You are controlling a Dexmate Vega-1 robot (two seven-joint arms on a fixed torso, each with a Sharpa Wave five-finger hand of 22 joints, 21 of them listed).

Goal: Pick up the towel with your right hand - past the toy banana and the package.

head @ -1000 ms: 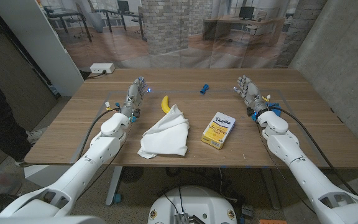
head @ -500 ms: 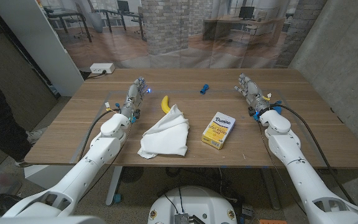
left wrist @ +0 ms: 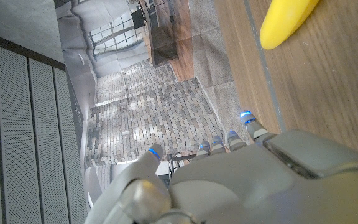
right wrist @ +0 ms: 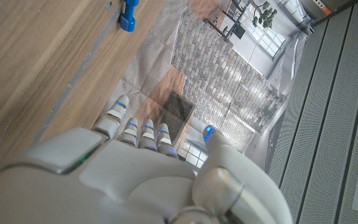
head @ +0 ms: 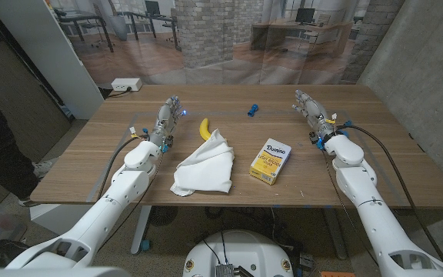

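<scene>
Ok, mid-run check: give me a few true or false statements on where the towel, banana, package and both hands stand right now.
1. The right hand holds the towel. False: it holds nothing and is far from the towel.
2. The toy banana lies at the towel's far edge. True.
3. The package lies between the towel and the right arm. True.
4. The left hand grips the banana. False: it is beside the banana, apart from it.
5. The blue toy sits on the package. False: it lies on the table beyond the package.
</scene>
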